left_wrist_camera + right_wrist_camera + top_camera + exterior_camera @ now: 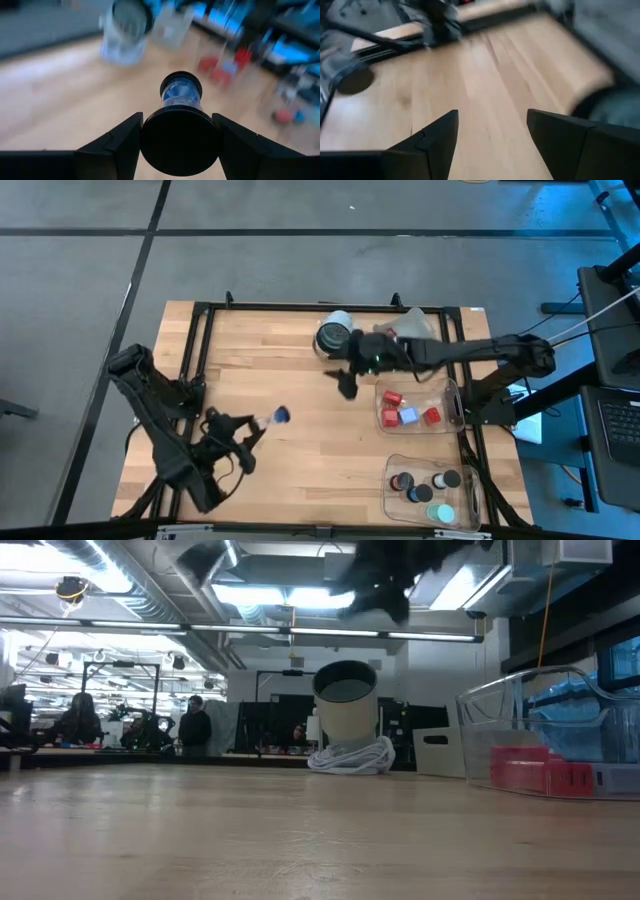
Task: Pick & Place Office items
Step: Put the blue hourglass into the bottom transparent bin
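The left gripper (177, 137) has its two dark fingers (117, 145) pinched on a black round disc (179, 141), whose flat face fills the lower middle of the left wrist view; a blue-and-clear cylindrical piece (181, 91) stands out just beyond the disc, and I cannot tell whether the two are one item. From above, this gripper (262, 423) sits in the lower left of the frame over bare wood, the blue tip (281, 416) pointing toward the centre.

The right gripper (492, 132) shows its dark fingers (440, 137) spread apart with nothing between them, only the pale wooden table top (485, 75) beyond. In the high view it (347, 382) hangs above the table near the upper middle, its arm reaching in from the right edge.

Just above and left of that gripper stands a large round white-and-dark bowl-like container (334, 335). Right of it, a clear plastic bin (452, 402) holds red blocks (391, 397) and a pale blue rectangle (408, 416). Lower right, a second clear bin (392, 497) holds black round discs (452, 478) and a teal round piece (441, 513).

In the low view the white container (346, 712) stands at centre, the red blocks (525, 768) at right.
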Robot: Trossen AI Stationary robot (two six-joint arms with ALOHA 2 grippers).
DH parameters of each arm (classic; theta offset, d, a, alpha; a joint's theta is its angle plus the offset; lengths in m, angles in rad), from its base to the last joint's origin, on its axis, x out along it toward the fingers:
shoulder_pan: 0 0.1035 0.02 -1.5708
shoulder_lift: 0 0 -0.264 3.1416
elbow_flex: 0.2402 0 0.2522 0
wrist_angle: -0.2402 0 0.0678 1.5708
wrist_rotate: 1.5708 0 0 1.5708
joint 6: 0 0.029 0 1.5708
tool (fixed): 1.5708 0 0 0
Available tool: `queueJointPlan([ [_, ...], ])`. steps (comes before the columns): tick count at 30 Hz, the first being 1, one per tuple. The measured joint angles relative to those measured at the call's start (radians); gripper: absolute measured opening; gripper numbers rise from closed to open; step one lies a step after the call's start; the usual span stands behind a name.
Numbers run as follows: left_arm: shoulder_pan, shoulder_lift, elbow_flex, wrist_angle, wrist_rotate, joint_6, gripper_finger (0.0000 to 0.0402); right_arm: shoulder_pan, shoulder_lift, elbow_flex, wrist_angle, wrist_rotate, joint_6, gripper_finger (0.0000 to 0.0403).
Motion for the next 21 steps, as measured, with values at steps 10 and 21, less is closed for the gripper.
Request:
queueJointPlan([
  [10, 0.110, -0.003, 0.000, 0.149, -0.254, 0.264, 0.0211, 0.252, 0.000, 0.000, 0.227, 0.198, -0.279, 0.0240],
  [21, 0.137, -0.003, 0.000, 0.382, -0.292, 0.520, 0.0212, 0.319, 0.000, 0.000, 0.270, 0.124, -0.340, 0.0306],
])
